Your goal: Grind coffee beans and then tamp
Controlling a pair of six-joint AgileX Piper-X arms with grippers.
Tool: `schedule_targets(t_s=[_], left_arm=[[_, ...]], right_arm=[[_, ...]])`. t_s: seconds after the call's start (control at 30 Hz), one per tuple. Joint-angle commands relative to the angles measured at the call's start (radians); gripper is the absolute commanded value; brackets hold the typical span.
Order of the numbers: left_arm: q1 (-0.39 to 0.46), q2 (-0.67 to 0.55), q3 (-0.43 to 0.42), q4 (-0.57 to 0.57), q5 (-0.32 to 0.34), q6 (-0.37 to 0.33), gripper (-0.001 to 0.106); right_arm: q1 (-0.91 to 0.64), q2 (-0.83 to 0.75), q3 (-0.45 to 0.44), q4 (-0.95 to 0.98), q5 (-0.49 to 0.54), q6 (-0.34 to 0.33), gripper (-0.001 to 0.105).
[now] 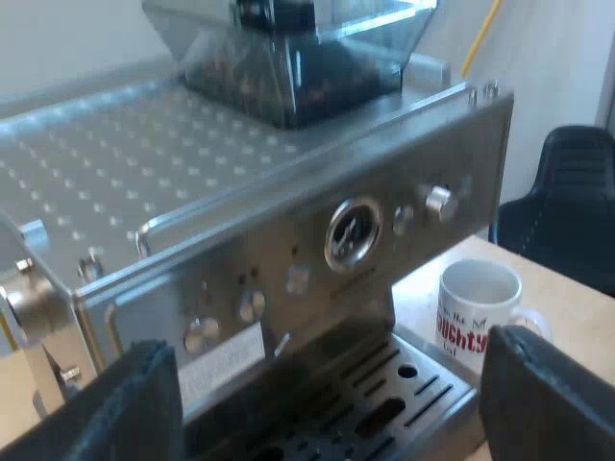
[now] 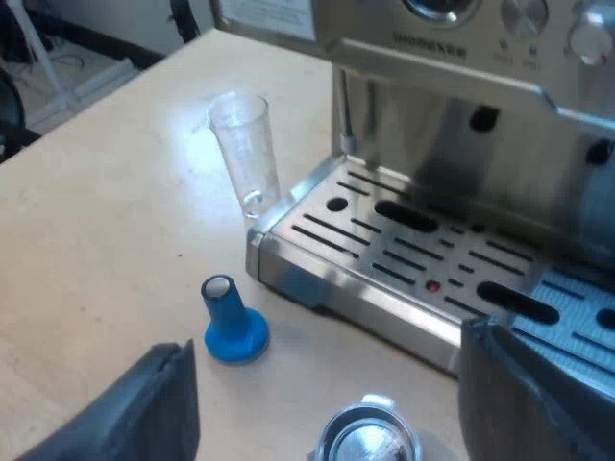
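The espresso machine [image 1: 288, 240] stands close under my left gripper [image 1: 332, 423], which is open with nothing between its fingers. Dark beans fill the hopper [image 1: 288, 58] on the machine's top. A round gauge [image 1: 353, 232] and several knobs line the front panel. In the right wrist view my right gripper [image 2: 327, 408] is open above the table by the drip tray [image 2: 423, 259]. The round metal holder [image 2: 370, 437] lies on the table between its spread fingers, untouched, with the handle hidden. A blue tamper [image 2: 231, 322] stands upright near the tray's corner.
A white mug [image 1: 479, 312] with red lettering stands on the table beside the machine. A clear measuring glass [image 2: 245, 154] stands at the drip tray's far corner, near the steam wand [image 2: 341, 106]. A black chair [image 1: 577, 202] is beyond the mug.
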Motion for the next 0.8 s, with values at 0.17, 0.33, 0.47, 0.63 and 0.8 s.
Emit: schedule_targets(t_s=[0.17, 0.33, 0.47, 0.63, 0.8], left_arm=[[-0.001, -0.007, -0.024, -0.003, 0.002, -0.012, 0.066], [-0.001, -0.007, -0.024, -0.003, -0.073, -0.012, 0.066], [0.036, -0.007, -0.024, -0.003, -0.08, -0.012, 0.066], [0.171, -0.007, -0.024, -0.003, -0.006, -0.012, 0.066], [0.321, -0.007, -0.024, 0.008, 0.089, -0.012, 0.066]], right_arm=[[-0.203, 0.025, -0.015, -0.006, -0.188, 0.039, 0.059], [-0.396, 0.029, -0.022, 0.01, -0.337, 0.039, 0.059], [-0.526, 0.029, -0.021, 0.046, -0.424, 0.039, 0.059], [-0.713, 0.029, -0.021, 0.091, -0.525, 0.024, 0.059], [-0.865, 0.035, -0.021, 0.1, -0.6, -0.017, 0.059]])
